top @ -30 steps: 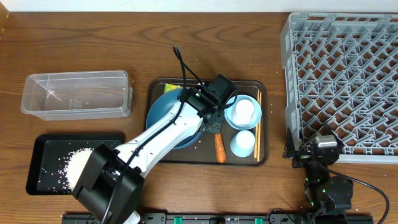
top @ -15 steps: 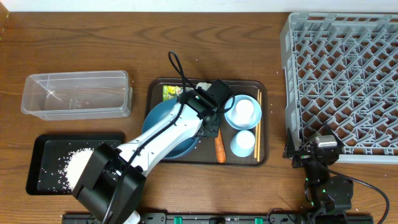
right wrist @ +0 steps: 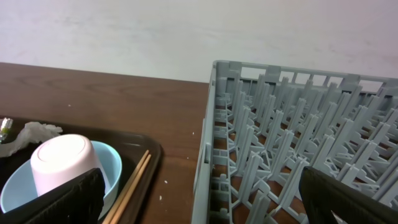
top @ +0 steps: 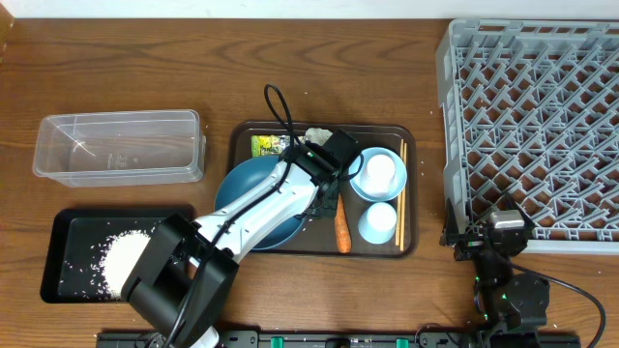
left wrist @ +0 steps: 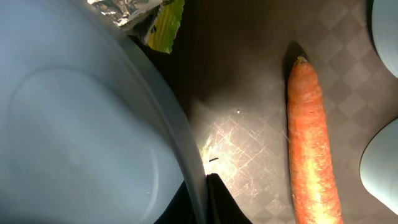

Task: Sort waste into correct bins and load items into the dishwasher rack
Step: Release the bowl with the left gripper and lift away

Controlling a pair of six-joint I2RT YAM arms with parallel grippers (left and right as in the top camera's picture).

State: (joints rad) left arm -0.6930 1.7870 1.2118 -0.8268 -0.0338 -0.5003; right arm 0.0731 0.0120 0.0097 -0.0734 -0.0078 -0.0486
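Observation:
My left gripper (top: pixel 325 189) is shut on the right rim of the wide dark-blue bowl (top: pixel 253 200), on the brown serving tray (top: pixel 387 133). In the left wrist view the rim runs between my fingers (left wrist: pixel 202 198), and the bowl (left wrist: pixel 74 137) fills the left side. The carrot (top: pixel 341 230) (left wrist: pixel 311 143) lies just right of the bowl. The yellow-green wrapper (top: pixel 268 145) (left wrist: pixel 158 22) and white paper (top: pixel 318 135) show behind the bowl. A pale cup (top: pixel 380 170) sits upturned in the light-blue bowl (top: pixel 360 182); another cup (top: pixel 377 222) stands below. The chopsticks (top: pixel 401 193) lie at the right. My right gripper (top: pixel 489 232) is open and empty beside the rack (top: pixel 537 126).
The clear tub (top: pixel 121 145) stands at the left. The black tray (top: pixel 68 232) below it holds the rice heap (top: pixel 121 256). The right wrist view shows the rack's wall (right wrist: pixel 208 143), the chopsticks (right wrist: pixel 134 183) and the upturned cup (right wrist: pixel 62 160).
My left gripper has moved the dark-blue bowl left and toward the front of the tray, uncovering the wrapper behind it. The right arm has not moved.

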